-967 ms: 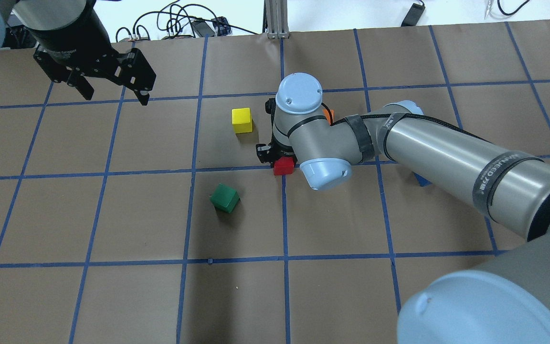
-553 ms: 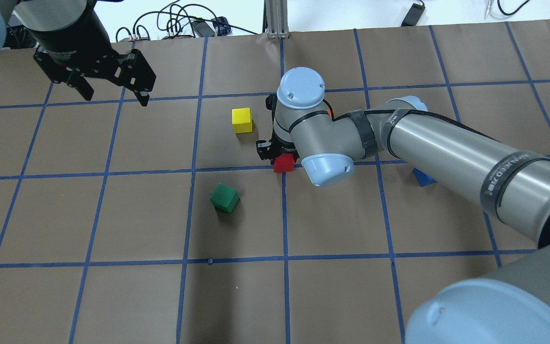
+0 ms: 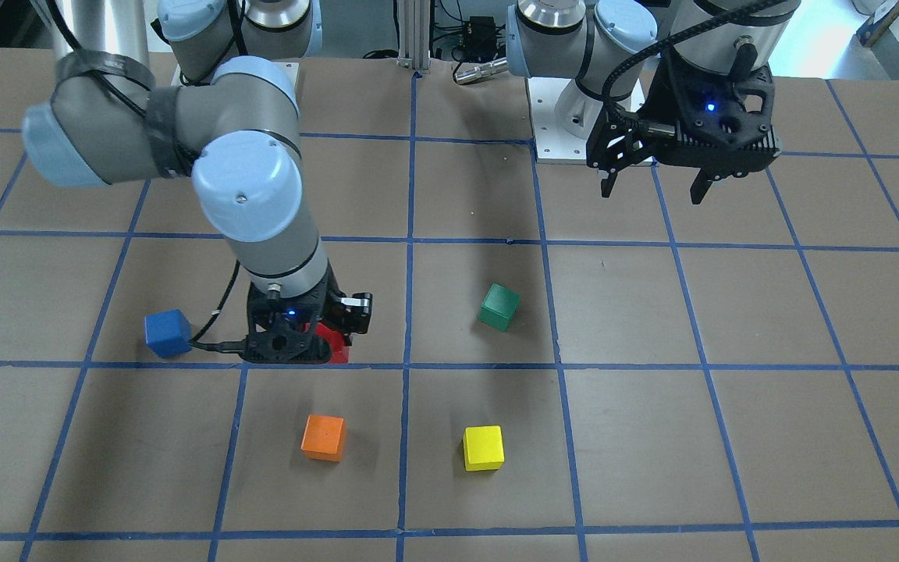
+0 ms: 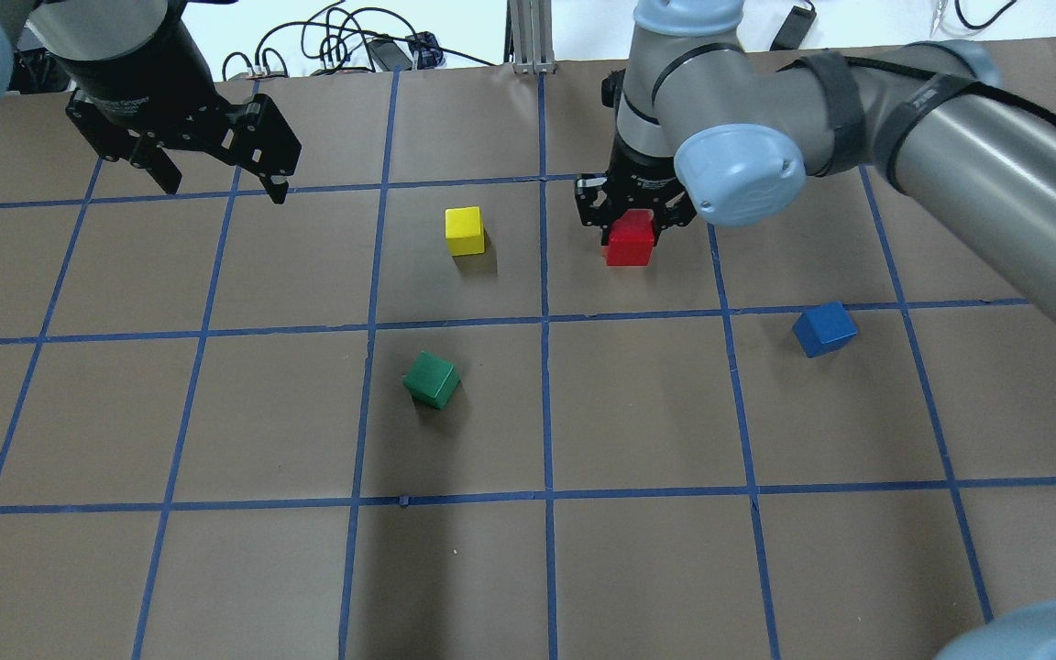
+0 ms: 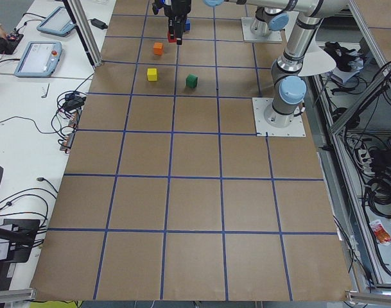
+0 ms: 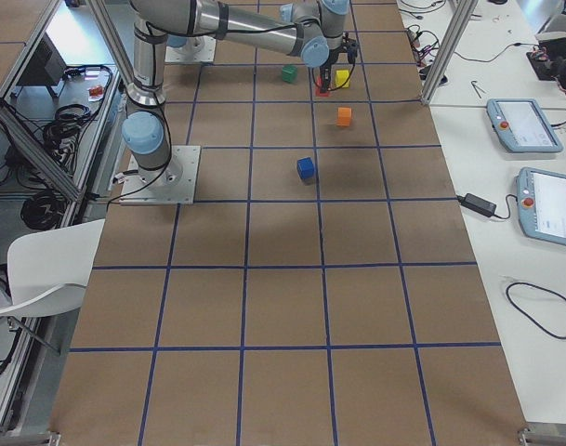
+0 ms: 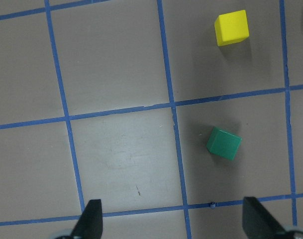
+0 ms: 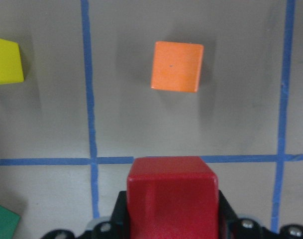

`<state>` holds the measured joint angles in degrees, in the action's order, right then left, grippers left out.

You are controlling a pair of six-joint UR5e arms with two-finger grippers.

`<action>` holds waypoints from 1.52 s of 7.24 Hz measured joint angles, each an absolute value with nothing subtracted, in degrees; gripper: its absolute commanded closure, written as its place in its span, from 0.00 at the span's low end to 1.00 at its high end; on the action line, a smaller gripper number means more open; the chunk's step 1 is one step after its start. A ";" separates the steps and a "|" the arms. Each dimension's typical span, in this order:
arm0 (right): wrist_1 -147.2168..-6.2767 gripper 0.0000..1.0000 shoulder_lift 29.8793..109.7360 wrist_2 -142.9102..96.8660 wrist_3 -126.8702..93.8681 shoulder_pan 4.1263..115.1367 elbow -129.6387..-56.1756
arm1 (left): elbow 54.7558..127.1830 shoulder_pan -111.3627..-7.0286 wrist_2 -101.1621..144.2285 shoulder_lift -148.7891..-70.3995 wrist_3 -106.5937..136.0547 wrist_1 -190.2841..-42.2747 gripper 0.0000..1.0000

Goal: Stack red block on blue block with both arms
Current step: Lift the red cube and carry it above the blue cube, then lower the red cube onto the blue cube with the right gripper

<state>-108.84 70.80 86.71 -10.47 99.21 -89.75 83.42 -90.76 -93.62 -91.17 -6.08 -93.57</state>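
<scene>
The red block (image 4: 631, 246) is clamped between the fingers of my right gripper (image 4: 631, 229), which hangs down from the right arm. In the right wrist view the red block (image 8: 172, 194) fills the bottom centre, held above the table. The blue block (image 4: 824, 329) lies free on the paper to the near right of the held block; it also shows in the front view (image 3: 168, 332). My left gripper (image 4: 207, 179) is open and empty above the far left of the table, its fingers (image 7: 91, 221) spread wide in the left wrist view.
A yellow cube (image 4: 465, 230) and a green cube (image 4: 431, 379) lie left of the right gripper. An orange cube (image 8: 177, 65) lies just beyond the held red block. Blue tape lines grid the brown paper. Cables lie past the far edge.
My right gripper has risen with the red block in it and shifted to the far right. The right arm no longer covers the blue block. The left arm has not moved.
</scene>
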 measured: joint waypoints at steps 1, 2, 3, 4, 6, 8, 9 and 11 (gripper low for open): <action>-105.73 1.00 72.21 87.65 -6.12 95.70 -89.90 | 83.46 -90.77 -93.64 -91.14 -6.07 -93.61 0.00; -103.78 1.00 73.13 88.21 -1.91 92.46 -90.74 | 83.46 -90.78 -93.62 -91.15 -6.07 -93.62 0.00; -103.20 1.00 74.11 88.86 2.13 89.81 -92.68 | 83.44 -90.79 -93.63 -91.16 -6.05 -93.63 0.00; -103.64 1.00 75.37 89.50 5.87 87.61 -95.32 | 83.42 -90.79 -93.66 -91.13 -6.01 -93.66 0.00; -107.78 1.00 77.08 89.82 14.83 82.70 -100.79 | 83.41 -90.79 -93.63 -91.17 -5.98 -93.69 0.00; -113.62 1.00 77.66 89.48 21.93 79.25 -105.36 | 83.49 -90.81 -93.66 -91.13 -5.98 -93.69 0.00; -115.88 1.00 77.76 89.52 24.05 78.70 -106.82 | 83.54 -90.85 -93.68 -91.10 -5.98 -93.69 0.00; -117.33 1.00 77.91 89.67 25.22 78.41 -108.08 | 83.58 -90.87 -93.73 -91.01 -5.98 -93.69 0.00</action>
